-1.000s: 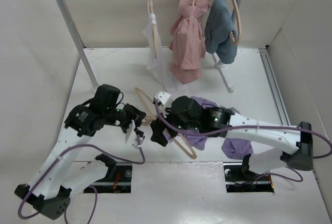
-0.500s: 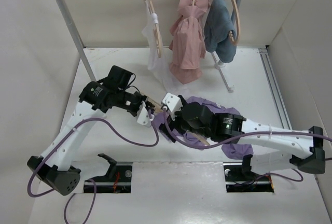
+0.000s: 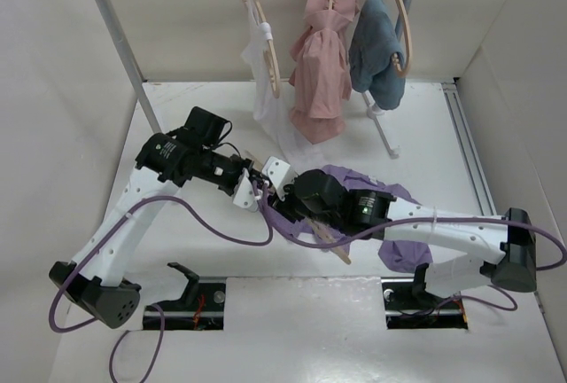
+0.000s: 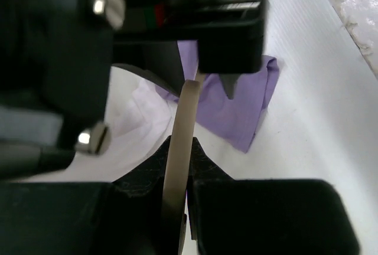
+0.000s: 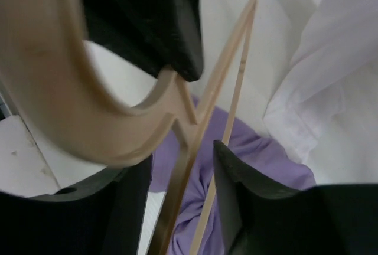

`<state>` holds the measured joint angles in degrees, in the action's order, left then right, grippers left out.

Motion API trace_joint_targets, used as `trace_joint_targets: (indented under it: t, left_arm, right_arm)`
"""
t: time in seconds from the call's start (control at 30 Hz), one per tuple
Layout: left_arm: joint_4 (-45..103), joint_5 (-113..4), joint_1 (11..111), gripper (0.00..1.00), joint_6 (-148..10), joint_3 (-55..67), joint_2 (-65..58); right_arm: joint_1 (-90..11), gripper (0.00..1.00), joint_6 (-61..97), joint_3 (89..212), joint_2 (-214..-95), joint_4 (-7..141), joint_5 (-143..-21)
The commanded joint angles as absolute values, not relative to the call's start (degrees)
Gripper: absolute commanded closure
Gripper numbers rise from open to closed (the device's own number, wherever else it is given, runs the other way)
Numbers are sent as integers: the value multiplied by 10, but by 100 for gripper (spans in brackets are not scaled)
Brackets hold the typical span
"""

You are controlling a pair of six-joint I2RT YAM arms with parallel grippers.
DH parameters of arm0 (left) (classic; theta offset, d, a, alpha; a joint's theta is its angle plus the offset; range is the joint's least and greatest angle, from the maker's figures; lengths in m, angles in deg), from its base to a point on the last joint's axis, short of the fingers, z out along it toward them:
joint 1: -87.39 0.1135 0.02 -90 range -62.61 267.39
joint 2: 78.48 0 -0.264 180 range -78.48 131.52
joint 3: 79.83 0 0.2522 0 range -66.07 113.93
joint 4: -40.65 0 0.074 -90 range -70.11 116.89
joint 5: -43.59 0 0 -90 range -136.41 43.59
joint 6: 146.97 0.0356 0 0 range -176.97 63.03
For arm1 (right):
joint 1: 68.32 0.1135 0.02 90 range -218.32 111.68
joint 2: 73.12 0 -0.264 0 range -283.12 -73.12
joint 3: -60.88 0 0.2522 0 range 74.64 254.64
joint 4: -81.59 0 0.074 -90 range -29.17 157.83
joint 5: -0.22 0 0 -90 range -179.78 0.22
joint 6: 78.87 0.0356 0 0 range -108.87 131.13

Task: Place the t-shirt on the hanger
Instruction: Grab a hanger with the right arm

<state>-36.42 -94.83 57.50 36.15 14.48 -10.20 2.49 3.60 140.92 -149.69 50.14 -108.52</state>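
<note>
Clamping the hanger (image 4: 179, 149), the left fingers (image 4: 260, 213) are closed on its wooden strip, one on each side, with no gap visible. The right fingers (image 5: 248, 208) stand part-way open astride one hanger arm just below the neck. Clearance shows on both sides of the wood, so they have no firm hold.

Orientation: the hook lies at the left fingers. The long axis runs from there through the right fingers and on beneath the right arm, and its far end is low over the table (image 3: 204, 108) behind them. In the top view this is a diagonal.

The t-shirt (image 3: 347, 176) lies crumpled on the table beneath and behind the right fingers, under the hanger. The hanger arms seen from the right wrist are bare.

Clearance: bare table extends ahead of both pairs of fingers up to the rack (image 3: 120, 37) and its hung garments (image 3: 319, 73). More bare table lies outboard of the left fingers, up to the wall (image 3: 53, 135).
</note>
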Motion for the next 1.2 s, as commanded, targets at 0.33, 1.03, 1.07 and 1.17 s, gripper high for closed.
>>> trace_joint_targets:
  t: [0.33,1.03,1.07,1.17]
  left_arm:
    - [-378,-997,572,100,343,166,-118]
    - [-188,-1032,572,100,25,113,-105]
    - [-188,-1032,572,100,25,113,-105]
    - [-200,-1032,572,100,19,125,-99]
  right_arm:
    - [-13,100,37,1413,-1502,527,-1016]
    - [-75,100,123,1354,-1396,515,-950]
    - [-75,100,129,1359,-1396,510,-957]
    - [-75,68,129,1372,-1408,484,-975]
